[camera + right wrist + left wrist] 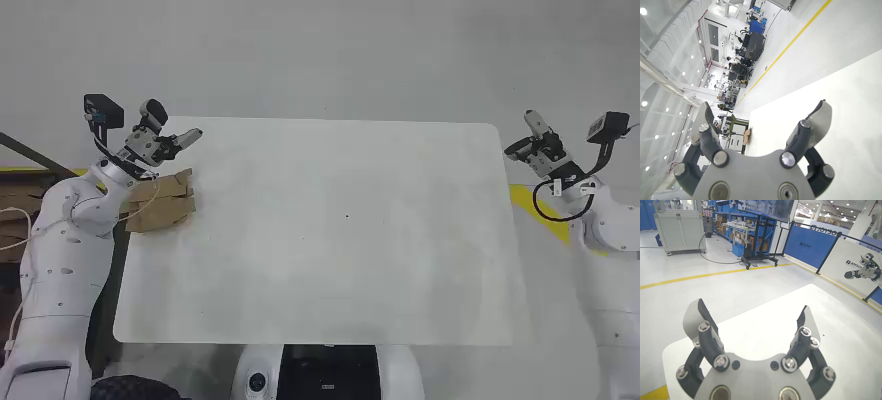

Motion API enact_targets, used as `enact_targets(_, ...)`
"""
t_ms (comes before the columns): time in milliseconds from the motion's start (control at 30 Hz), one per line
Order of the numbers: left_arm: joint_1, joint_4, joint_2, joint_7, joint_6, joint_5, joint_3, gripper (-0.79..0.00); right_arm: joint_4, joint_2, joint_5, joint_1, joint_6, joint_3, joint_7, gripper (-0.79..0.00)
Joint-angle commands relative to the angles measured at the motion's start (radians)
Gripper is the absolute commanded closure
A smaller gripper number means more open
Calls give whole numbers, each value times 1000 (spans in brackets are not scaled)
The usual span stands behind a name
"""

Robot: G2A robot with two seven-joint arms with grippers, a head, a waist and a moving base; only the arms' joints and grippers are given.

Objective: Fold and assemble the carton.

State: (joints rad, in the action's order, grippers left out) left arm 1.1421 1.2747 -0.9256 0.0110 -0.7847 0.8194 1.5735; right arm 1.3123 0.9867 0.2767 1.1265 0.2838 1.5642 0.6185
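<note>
One carton point(165, 202), two splayed hands point(753, 303) point(763, 102)

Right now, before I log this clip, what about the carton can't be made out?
- Top view: the left arm covers part of the carton, so its outline and flap count are unclear.
- Right wrist view: the carton is too small and far off to show its folds.

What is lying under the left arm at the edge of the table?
A flattened brown carton, lying at the white table's edge. The left arm covers its outer part, so its full shape cannot be seen.
</note>
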Motion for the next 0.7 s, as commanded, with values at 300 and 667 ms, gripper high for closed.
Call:
enact_targets(300,0,0,0,0,0,0,0,-785,0,0,0,0,0,0,0,-785)
enact_targets(667,46,-90,15,178,-19,-321,98,-785,0,0,0,0,0,0,0,-785)
